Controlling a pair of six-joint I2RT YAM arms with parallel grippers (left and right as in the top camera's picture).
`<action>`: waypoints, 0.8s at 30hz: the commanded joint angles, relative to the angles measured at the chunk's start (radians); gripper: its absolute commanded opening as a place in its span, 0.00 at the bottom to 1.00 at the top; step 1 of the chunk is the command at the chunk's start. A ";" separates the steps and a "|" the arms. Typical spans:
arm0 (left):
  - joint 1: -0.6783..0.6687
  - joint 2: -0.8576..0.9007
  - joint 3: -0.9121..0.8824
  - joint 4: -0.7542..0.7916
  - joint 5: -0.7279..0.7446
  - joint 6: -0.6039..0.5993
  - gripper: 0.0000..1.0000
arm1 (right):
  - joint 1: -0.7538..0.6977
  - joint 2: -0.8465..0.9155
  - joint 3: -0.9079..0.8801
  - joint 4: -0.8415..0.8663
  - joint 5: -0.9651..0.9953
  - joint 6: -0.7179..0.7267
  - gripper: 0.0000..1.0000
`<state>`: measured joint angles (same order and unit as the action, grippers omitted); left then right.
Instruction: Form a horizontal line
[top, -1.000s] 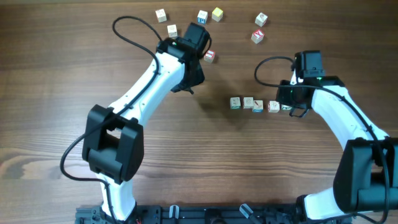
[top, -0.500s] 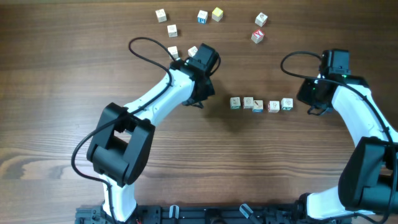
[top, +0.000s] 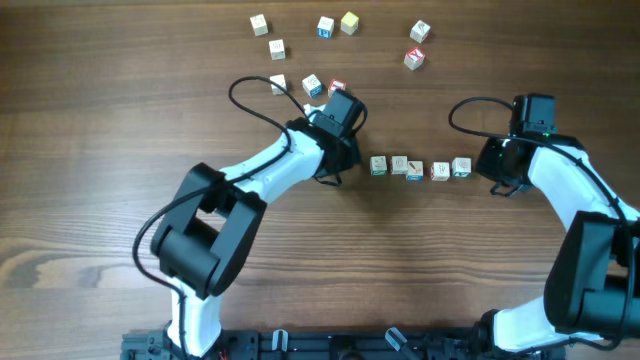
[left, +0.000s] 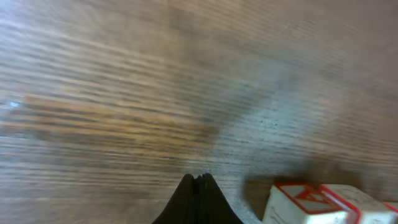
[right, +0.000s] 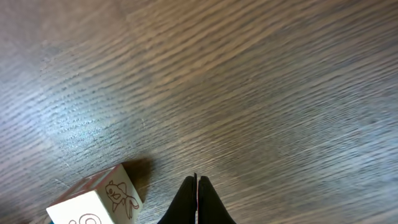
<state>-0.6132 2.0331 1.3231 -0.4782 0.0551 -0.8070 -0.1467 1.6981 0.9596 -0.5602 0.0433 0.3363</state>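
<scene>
The horizontal line (top: 418, 167) is a short row of several small pale cubes in mid-table, slightly uneven. My left gripper (top: 336, 170) sits just left of the row's left end, its fingers pressed together on nothing. In the left wrist view the shut tips (left: 199, 178) point at bare wood, with a red-printed cube (left: 311, 202) low to their right. My right gripper (top: 497, 182) is just right of the row's right end, also shut and empty. In the right wrist view its closed tips (right: 197, 179) stand apart from a cube with a dog-like drawing (right: 93, 200).
Loose cubes lie along the far side: three close behind the left wrist (top: 312, 85), others at the back left (top: 259, 24), back middle (top: 348, 21) and back right (top: 414, 59). Both arms' cables loop above the table.
The left arm swung right and nearer, up to the row's left end, and its jaws shut. The right gripper came off the row's right-end cube, moved right and shut.
</scene>
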 joint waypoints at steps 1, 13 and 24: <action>-0.020 0.057 -0.015 0.001 0.013 -0.010 0.04 | 0.001 0.034 -0.006 0.004 -0.030 0.002 0.04; -0.020 0.058 -0.015 0.012 0.058 -0.008 0.04 | 0.001 0.084 -0.006 0.045 -0.228 -0.180 0.04; -0.042 0.058 -0.015 0.055 0.087 -0.008 0.04 | 0.001 0.099 -0.006 0.048 -0.229 -0.205 0.04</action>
<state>-0.6380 2.0590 1.3231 -0.4362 0.1192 -0.8074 -0.1467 1.7786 0.9588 -0.5152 -0.1612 0.1673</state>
